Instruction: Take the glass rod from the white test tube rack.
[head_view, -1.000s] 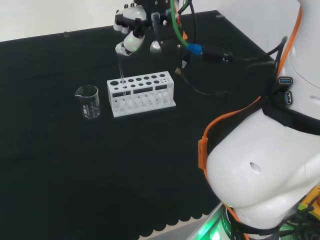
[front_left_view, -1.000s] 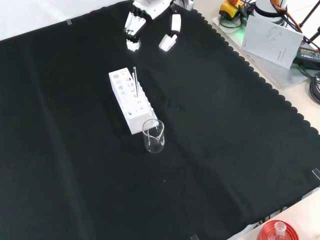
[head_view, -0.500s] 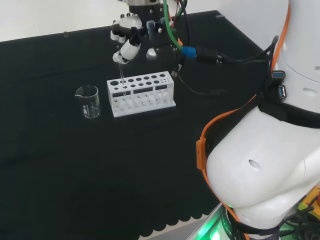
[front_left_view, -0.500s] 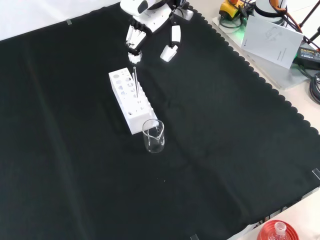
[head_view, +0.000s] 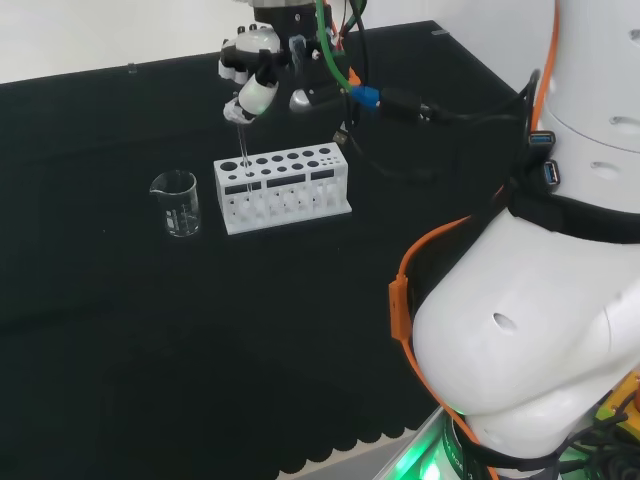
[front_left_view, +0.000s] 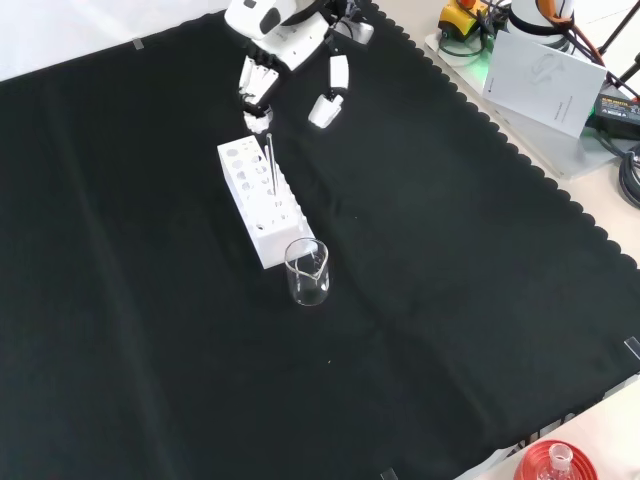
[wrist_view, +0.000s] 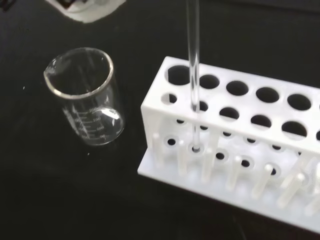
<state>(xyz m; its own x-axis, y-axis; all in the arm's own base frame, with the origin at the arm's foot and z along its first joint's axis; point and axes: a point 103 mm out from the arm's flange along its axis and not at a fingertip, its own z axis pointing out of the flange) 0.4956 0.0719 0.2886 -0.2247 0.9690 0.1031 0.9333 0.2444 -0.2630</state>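
Black-clothed bench. White test tube rack mid-cloth, clear beaker just left of it in head view. Hand above rack's left end, fingers relaxed, gripping nothing. Glass rod upright in second hole from rack's end.

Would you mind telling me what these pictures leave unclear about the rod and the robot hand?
- Contact: in the head view the robot hand sits at the top of the glass rod, but the thin clear rod vanishes against the fingers; touching or apart is unclear.
- Rod's top end: cut off by the wrist view's edge.
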